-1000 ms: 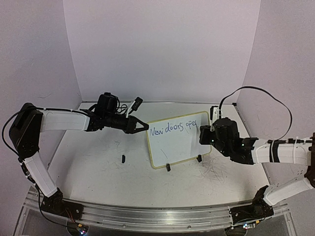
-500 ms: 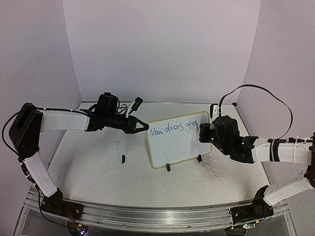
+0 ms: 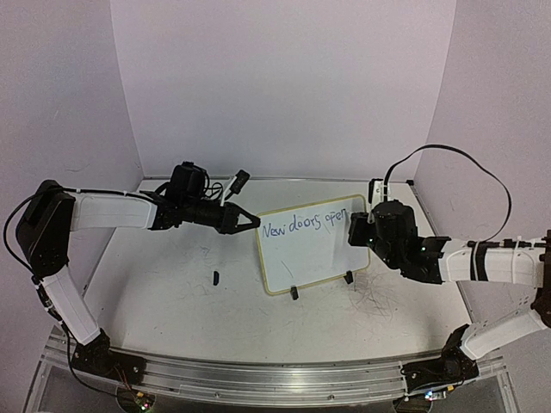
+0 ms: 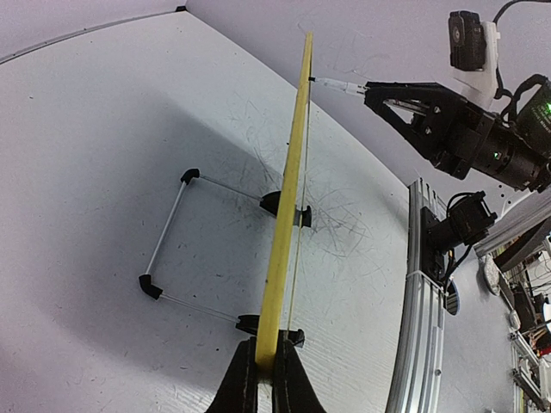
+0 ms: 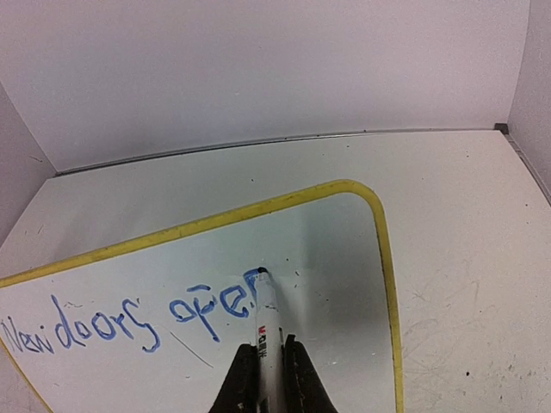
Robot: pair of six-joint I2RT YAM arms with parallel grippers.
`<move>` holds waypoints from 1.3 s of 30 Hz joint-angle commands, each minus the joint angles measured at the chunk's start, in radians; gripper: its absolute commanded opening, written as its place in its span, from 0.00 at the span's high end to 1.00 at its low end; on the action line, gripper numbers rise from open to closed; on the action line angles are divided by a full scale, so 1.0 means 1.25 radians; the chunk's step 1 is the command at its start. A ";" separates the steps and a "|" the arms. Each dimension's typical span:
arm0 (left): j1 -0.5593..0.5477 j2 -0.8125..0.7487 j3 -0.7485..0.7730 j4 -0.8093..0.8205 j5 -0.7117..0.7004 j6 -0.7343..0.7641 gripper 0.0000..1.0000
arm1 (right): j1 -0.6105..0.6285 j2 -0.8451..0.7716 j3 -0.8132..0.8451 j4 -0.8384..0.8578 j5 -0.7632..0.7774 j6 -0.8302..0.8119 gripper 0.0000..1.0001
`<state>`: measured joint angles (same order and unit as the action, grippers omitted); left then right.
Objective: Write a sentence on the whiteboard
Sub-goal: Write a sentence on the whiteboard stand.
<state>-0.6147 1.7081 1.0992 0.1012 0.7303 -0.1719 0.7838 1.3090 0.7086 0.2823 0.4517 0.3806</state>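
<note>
Right wrist view puts us mid-word: the right claw [image 5: 269, 346] is clamped on a marker [image 5: 267, 314], its tip touching the whiteboard [image 5: 336, 249] where the sentence [image 5: 129, 320] reads "New doors open" — "ing" is not yet written, calling for small rightward strokes (we see little room there). The left wrist view shows the left claw [image 4: 265, 351] pinching the board's edge, upright on the tabletop [image 4: 103, 129].
</note>
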 commanded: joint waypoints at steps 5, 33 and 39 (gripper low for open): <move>-0.011 -0.022 -0.006 -0.049 -0.004 0.034 1.00 | -0.006 -0.008 -0.005 -0.021 0.005 0.025 1.00; -0.013 -0.022 -0.006 -0.050 -0.006 0.036 1.00 | -0.063 -0.074 0.002 -0.004 -0.088 -0.017 1.00; -0.013 -0.018 -0.004 -0.050 0.000 0.036 1.00 | -0.072 -0.067 -0.006 0.036 -0.139 -0.036 1.00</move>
<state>-0.6155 1.7081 1.0992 0.1012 0.7303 -0.1707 0.6967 1.2343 0.6788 0.2535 0.3328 0.3674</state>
